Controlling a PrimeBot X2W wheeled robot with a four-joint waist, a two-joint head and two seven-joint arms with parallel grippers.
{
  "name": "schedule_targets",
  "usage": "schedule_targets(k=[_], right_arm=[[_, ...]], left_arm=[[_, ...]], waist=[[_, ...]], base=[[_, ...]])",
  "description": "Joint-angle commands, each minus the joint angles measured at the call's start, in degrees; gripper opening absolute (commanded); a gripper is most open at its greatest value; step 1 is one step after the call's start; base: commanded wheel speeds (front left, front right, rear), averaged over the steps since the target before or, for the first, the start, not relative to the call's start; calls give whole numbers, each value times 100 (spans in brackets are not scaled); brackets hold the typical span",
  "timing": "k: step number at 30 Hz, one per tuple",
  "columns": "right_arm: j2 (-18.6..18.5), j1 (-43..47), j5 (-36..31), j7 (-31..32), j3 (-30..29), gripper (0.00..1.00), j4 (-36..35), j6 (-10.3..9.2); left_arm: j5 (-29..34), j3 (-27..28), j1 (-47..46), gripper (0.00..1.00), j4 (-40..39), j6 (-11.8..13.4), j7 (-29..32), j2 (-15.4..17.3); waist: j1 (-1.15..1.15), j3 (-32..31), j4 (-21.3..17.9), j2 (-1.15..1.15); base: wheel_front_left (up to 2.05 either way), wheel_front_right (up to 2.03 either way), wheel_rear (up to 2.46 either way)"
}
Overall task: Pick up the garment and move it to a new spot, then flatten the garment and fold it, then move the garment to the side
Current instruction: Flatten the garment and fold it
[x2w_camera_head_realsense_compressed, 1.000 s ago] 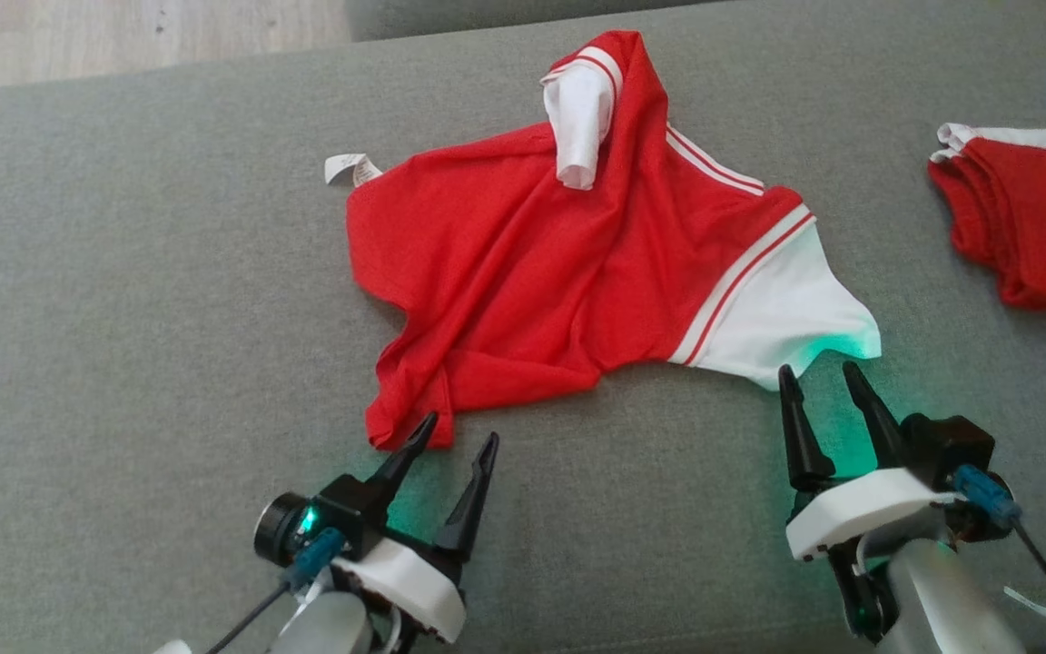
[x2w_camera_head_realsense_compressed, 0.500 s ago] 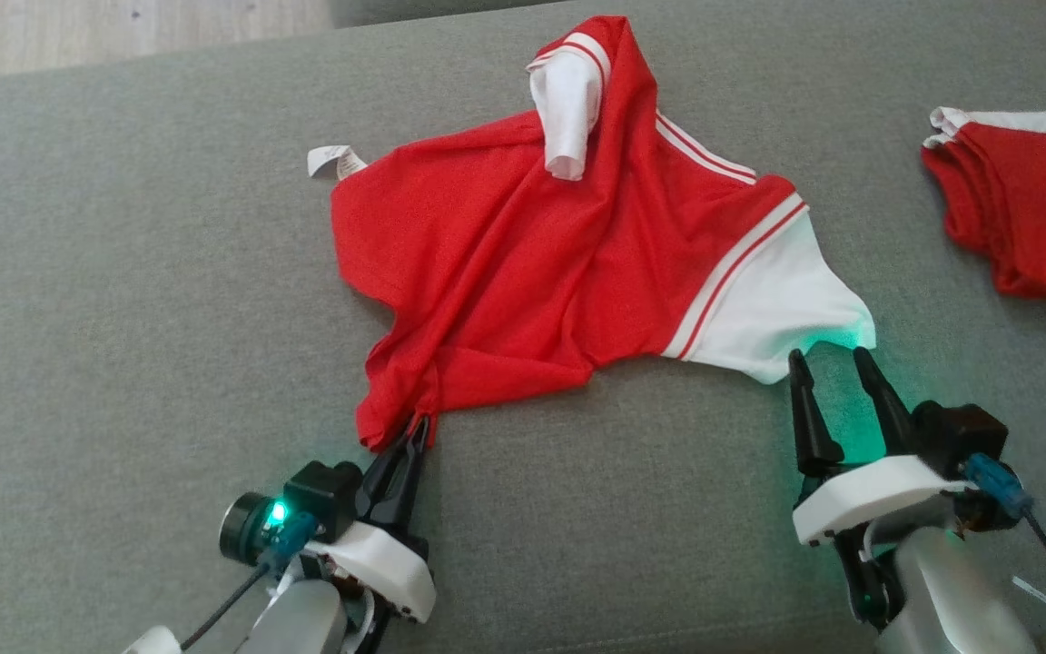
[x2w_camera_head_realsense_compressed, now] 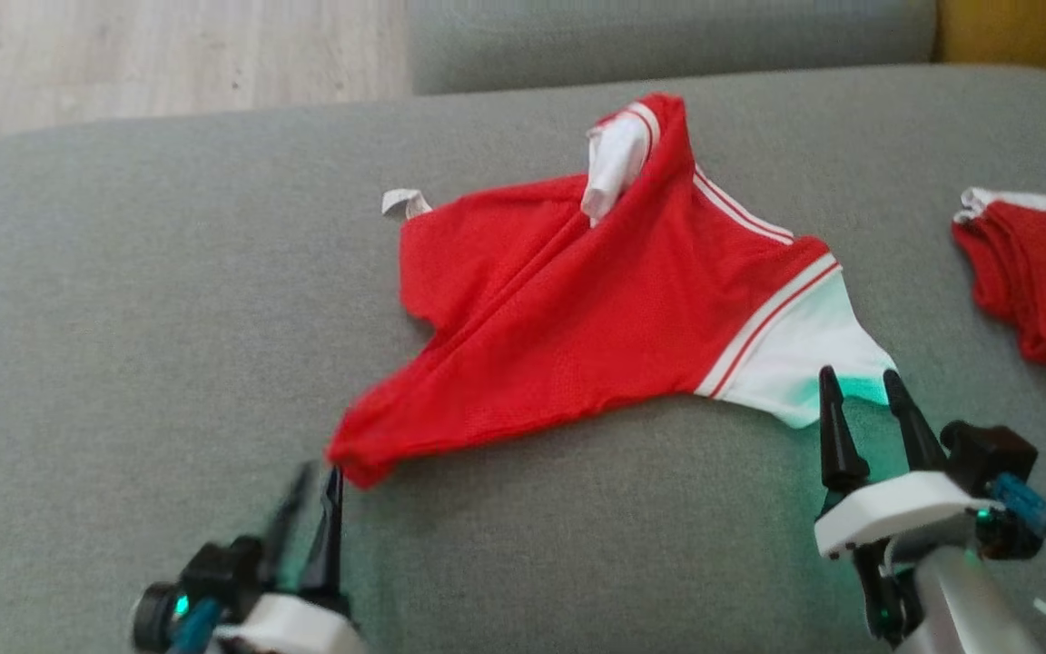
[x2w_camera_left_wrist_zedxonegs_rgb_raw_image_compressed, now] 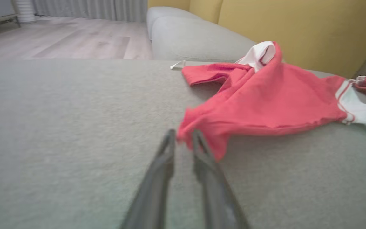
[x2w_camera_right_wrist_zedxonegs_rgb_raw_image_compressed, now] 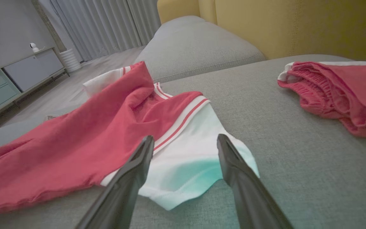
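I note the garment (x2w_camera_head_realsense_compressed: 577,336) red, white sleeves, red-and-white striped trim; cushion (x2w_camera_head_realsense_compressed: 123,318) grey; second garment (x2w_camera_head_realsense_compressed: 1041,272) far right red, white edge.

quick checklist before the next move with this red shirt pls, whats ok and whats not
1. Left hand shut on the garment at its red corner: not ok, it is opening, its fingers parted, though the picture is blurred.
2. Right hand gripping the white sleeve: not ok, it is open, fingers spread over the sleeve.
3. Right fingertips low enough to catch the cloth: cannot tell.
4. Garment clear of the other red garment: ok, bare cushion lies between them.
5. Garment flat: not ok, it is creased and the far sleeve is folded over.
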Motion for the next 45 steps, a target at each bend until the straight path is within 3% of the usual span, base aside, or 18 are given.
schedule_targets(k=[1, 12, 20, 25, 34, 45], right_arm=[[-10, -18, 48, -69, 113, 100, -125, 2], [-10, 0, -86, -69, -21, 100, -506, 2], [-10, 88, -164, -69, 96, 100, -540, 2], [-10, 99, -206, -69, 143, 100, -540, 2], [-10, 42, -250, -69, 198, 100, -490, 2], [-10, 6, -358, -69, 103, 100, -470, 2]], left_arm=[[118, 436, -64, 100, -200, 125, -31, 63], [320, 1346, 75, 100, -326, 527, -31, -137], [258, 1510, 143, 100, -316, 557, -31, -180], [59, 1287, 129, 100, -284, 503, -31, -183], [-780, 513, -297, 100, 534, 51, -31, -184], [-1765, -271, -642, 100, 1194, -3, -31, -148]], waist=[[1, -155, 82, 0], [1, -353, -44, 0], [1, -385, -121, 0], [1, -314, -98, 0], [1, -21, -182, 0], [1, 124, -363, 0]], base=[[0, 0, 0], [0, 0, 0], [0, 0, 0], [0, 0, 0], [0, 0, 0], [0, 0, 0]])
